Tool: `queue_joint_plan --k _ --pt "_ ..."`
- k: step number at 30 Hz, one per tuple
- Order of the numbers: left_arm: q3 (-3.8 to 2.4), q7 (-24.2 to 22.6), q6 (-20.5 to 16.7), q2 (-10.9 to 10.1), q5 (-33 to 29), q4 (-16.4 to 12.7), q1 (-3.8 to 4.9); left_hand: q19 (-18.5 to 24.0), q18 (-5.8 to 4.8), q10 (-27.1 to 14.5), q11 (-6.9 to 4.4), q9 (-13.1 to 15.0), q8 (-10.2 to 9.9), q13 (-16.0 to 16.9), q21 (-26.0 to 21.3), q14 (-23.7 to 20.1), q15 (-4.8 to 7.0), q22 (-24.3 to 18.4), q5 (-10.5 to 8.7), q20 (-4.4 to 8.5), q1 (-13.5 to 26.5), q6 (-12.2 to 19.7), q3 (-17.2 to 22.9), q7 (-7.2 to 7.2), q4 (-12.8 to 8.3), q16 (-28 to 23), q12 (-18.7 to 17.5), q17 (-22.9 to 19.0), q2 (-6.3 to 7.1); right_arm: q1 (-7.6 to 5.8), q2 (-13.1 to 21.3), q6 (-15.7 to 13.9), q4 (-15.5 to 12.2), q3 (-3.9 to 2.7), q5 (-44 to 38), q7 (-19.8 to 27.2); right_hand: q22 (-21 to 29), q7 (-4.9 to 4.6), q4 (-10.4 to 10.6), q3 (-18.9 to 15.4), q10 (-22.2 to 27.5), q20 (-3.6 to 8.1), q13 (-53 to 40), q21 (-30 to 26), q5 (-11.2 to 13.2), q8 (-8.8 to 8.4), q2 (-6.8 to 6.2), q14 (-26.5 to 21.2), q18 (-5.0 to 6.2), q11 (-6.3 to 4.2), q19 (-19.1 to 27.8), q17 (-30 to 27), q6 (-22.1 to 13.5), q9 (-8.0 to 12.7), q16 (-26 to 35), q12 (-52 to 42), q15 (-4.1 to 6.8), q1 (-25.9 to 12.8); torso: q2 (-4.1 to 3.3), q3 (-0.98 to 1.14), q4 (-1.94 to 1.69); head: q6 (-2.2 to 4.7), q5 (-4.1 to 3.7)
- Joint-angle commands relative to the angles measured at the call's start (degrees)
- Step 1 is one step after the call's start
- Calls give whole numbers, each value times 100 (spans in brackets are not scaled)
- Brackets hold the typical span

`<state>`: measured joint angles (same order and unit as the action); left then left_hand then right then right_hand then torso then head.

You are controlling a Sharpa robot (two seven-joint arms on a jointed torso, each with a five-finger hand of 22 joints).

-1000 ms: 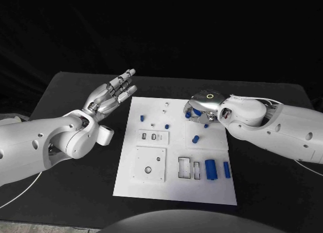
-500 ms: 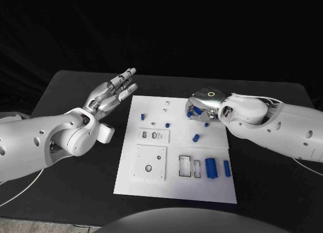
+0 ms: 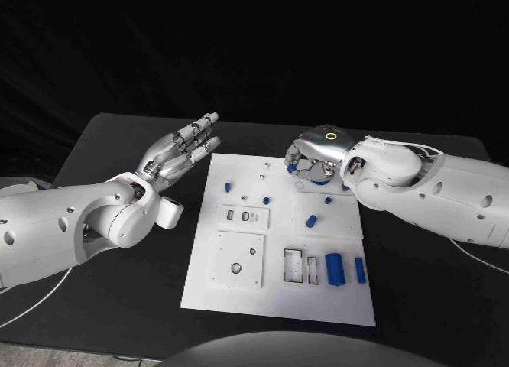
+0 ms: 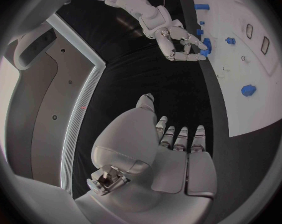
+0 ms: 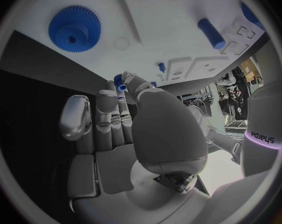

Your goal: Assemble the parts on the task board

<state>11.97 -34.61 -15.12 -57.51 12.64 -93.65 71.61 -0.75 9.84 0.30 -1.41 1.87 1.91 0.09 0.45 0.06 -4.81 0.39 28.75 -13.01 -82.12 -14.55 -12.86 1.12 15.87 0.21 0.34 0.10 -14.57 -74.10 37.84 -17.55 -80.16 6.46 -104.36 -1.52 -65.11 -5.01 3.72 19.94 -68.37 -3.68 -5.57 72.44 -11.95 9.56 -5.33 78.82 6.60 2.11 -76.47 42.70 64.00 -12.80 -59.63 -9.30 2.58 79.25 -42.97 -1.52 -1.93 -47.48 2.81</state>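
The right hand [image 3: 312,158] pinches a small blue part [image 5: 121,86] over the board's [image 3: 280,294] far edge. The left hand [image 3: 179,150] hovers open beside it. Several parts lie loose, including a gear [image 5: 74,28], so assembly looks barely begun.

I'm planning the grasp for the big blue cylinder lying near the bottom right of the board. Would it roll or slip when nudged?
The big blue cylinder lies on its side on the flat white task board, so a sideways nudge would probably roll it. It looks like smooth, rigid plastic, so likely light and somewhat slippery. Gripping across its round sides seems safest.
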Motion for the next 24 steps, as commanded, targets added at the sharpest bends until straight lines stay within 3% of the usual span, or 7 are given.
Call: queue_joint_plan --k 1,6,13,24 --pt "-2 18 136 23 -21 -14 5 -8 56 -3 54 10 21 2 22 -6 -43 6 46 -57 -64 -40 41 0 4 -21 -23 -10 -9 -50 -136 -18 117 -8 260 -30 53 22 18 -27 -24 -21 26 -24 24 60 119 -15 -88 34 19 -83 21 -327 65 55 -36 36 -17 -17 -31 17 4" --pt "-2 19 141 48 -21 -14 5 -11 56 2 58 11 22 3 24 -6 -46 8 72 -62 -80 -46 48 4 -4 -21 -22 -10 -7 -87 -415 73 403 -19 402 -19 67 -10 24 -20 0 -43 55 -49 3 16 121 -44 -83 63 42 -114 -55 -341 97 116 -61 29 -38 -43 -75 18 -53" --pt "-2 10 147 73 -21 2 5 -11 55 3 61 11 22 4 24 -6 -46 7 86 -64 -88 -46 52 5 -7 -21 -21 -10 -6 -31 -778 89 830 -23 506 51 60 -37 24 -10 27 -67 78 -57 -25 -24 111 -54 -83 87 50 -116 -117 -349 102 171 -89 27 -71 -69 -102 21 -119" --pt "-2 0 179 114 -21 29 5 -12 55 5 66 11 22 4 24 -6 -50 7 108 -66 -100 -48 59 10 -13 -21 -21 -10 -6 67 -1043 6 1210 -25 573 110 80 -77 28 10 81 -105 108 -91 -63 -95 96 -85 -76 127 80 -157 -218 -352 133 251 -130 17 -65 -74 -112 39 -122"
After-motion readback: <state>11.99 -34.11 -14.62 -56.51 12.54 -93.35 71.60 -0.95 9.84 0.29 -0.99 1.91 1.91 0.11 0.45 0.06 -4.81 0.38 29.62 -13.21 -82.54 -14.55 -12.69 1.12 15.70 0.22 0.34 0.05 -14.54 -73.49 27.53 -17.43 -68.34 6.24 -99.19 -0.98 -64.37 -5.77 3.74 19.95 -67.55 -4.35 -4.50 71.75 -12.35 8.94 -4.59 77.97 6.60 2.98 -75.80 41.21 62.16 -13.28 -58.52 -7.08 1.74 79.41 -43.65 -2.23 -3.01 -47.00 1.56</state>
